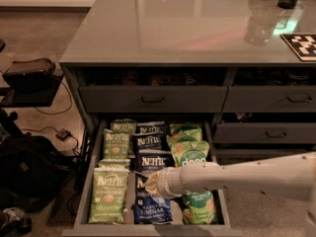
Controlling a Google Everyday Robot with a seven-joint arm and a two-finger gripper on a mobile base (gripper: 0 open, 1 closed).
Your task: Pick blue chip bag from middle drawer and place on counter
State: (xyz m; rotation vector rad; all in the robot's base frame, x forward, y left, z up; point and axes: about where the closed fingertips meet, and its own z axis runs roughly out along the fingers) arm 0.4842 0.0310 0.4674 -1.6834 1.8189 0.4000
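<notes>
Presently: pincer, on a white arm reaching in from the right, low over the middle column of the open drawer; whether it is apart or together cannot be told. Blue bag: at the near middle of the drawer, label up, long axis near-to-far, its far end hidden under the pincer. Relation: the bag is directly below the pincer and runs nearward from it; contact cannot be made out. Neighbours: other blue bags overlapping just beyond it; green Kettle bag close on its left; dang bags on its right, partly under the arm. Tabletop: farther and higher, past the shut upper drawer front. Judgement: the grip belongs on the bag's far end, across its short axis; with the bag held, the way is straight up and away to the tabletop.
</notes>
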